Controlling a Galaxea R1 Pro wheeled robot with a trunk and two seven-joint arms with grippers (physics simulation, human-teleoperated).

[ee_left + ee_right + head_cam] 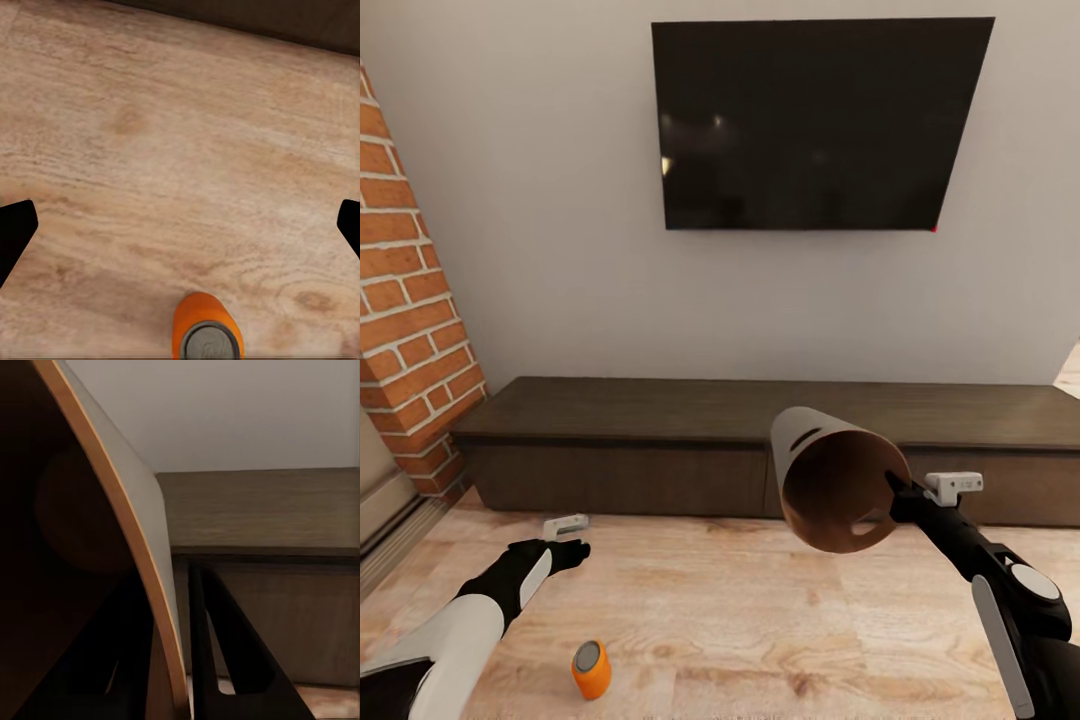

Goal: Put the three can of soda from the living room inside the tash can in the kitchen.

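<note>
An orange can of soda [591,668] with a grey top rests on the plank floor near my left arm. My left gripper [570,550] hovers over the floor beyond it, open and empty. In the left wrist view the can [206,328] sits at the frame's edge, short of the wide-apart fingertips [15,225]. My right gripper [895,492] is shut on the rim of the tash can [830,480], which is lifted and tipped so that its coppery brown inside faces the head camera. In the right wrist view the fingers [217,660] straddle the bin's wall [135,510].
This is the living room. A black TV [820,125] hangs on the pale wall above a long low dark cabinet [660,420]. A brick wall [410,320] stands at the left. Warm plank floor [720,620] stretches in front of the cabinet.
</note>
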